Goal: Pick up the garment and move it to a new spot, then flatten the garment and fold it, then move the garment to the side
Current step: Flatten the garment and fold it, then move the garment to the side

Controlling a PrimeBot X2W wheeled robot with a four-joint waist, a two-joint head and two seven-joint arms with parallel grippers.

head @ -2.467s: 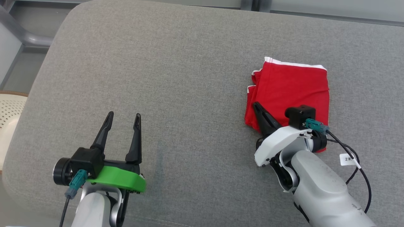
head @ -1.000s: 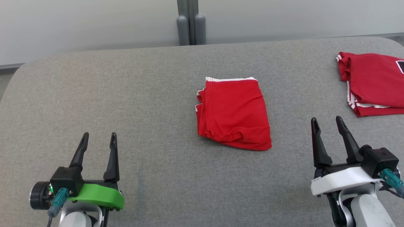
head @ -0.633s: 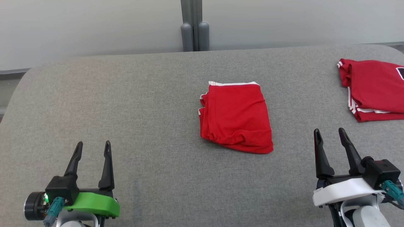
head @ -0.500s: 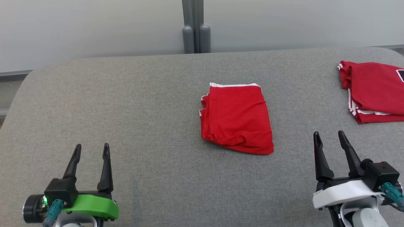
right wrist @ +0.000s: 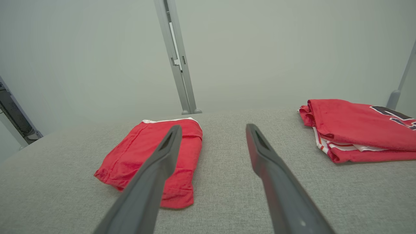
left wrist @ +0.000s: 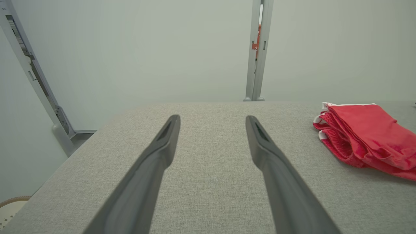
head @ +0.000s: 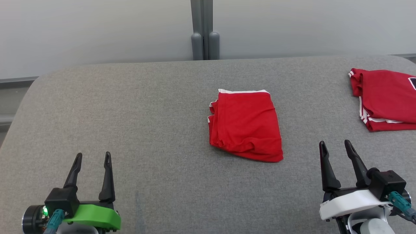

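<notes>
A folded red garment (head: 247, 125) with a white-trimmed edge lies flat on the middle of the grey padded table (head: 146, 113). The left wrist view has the garment (left wrist: 367, 136) at its right side, and in the right wrist view the garment (right wrist: 136, 156) lies partly behind my left finger. My left gripper (head: 92, 159) hovers open near the front left of the table, far from the garment, with nothing between its fingers. My right gripper (head: 334, 148) stands open at the front right, a short way right of the garment's near corner, also holding nothing.
A second folded red garment (head: 386, 99) with white stripes and a dark print lies at the table's far right edge, also in the right wrist view (right wrist: 360, 130). A grey post (head: 204, 31) stands against the pale wall behind the table. Bare grey padding spreads across the left half.
The head camera has turned and risen, so the garment now sits mid-view. My right gripper has let go of the garment and drawn back to the front right; both grippers sit slightly lower in view.
</notes>
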